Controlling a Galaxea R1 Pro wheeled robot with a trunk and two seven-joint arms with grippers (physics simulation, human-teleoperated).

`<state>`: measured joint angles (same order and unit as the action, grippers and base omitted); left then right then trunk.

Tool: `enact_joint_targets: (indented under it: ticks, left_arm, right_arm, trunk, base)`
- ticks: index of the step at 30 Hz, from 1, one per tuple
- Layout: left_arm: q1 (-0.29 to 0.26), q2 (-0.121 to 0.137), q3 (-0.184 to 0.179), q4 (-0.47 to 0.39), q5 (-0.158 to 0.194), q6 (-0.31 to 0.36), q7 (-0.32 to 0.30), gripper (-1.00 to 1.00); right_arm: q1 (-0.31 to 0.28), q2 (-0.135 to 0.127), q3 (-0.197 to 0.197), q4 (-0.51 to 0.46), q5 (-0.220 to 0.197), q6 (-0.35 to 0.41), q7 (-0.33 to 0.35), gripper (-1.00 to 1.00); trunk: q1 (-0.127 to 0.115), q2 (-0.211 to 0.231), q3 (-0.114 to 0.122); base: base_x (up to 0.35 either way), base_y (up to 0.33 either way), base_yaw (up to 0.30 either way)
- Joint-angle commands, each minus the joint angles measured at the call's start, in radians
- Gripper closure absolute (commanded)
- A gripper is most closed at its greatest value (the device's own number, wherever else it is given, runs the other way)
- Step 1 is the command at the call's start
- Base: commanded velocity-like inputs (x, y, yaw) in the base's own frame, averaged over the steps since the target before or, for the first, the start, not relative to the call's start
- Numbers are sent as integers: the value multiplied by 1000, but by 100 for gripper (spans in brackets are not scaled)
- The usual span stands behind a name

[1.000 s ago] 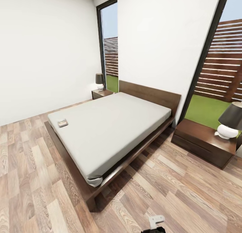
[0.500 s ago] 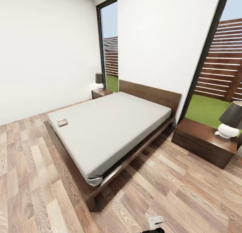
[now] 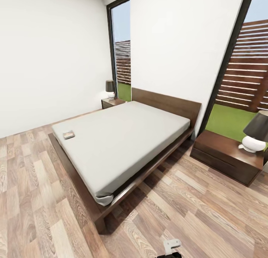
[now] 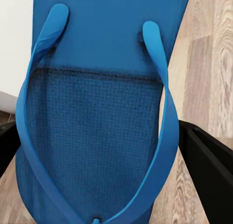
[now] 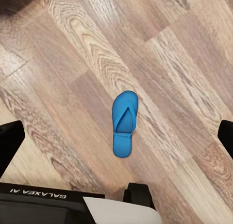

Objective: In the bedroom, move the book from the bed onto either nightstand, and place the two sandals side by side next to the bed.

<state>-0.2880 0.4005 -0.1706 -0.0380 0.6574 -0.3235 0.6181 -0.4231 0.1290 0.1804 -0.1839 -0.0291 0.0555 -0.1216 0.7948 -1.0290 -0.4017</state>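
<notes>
Overhead, from the head view: the book (image 3: pixel 68 134) lies near the bed's (image 3: pixel 123 138) foot corner; a nightstand (image 3: pixel 226 157) stands beside the headboard. Left wrist view: a blue sandal (image 4: pixel 97 112) sits between dark fingers (image 4: pixel 206 156), apparently clamped. Right wrist view: the second sandal (image 5: pixel 124 123) lies alone on the floor (image 5: pixel 63 54); fingers (image 5: pixel 9 141) spread, empty. Set the held sandal parallel, just beside it.

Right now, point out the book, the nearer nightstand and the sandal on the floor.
book (image 3: pixel 69 134), head view, middle of its cover.
nearer nightstand (image 3: pixel 223 150), head view, bare top surface.
sandal on the floor (image 5: pixel 124 123), right wrist view, middle of its sole.
</notes>
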Motion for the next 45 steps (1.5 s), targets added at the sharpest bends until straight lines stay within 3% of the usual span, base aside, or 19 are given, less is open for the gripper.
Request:
enact_joint_targets:
  ticks: [1, 45]
  left_arm:
    - [0, 0, -9, 0, 8, -2, 3, 100]
    - [0, 0, -10, 0, 7, -2, -1, 100]
  right_arm:
    - [0, 0, 8, -2, -3, 6, -5, -100]
    - [0, -3, 13, 9, -4, -17, 3, -100]
  trunk:
    - [4, -8, -4]
    - [173, -316, -142]
  base:
    - [0, 0, 0]
    - [0, 0, 0]
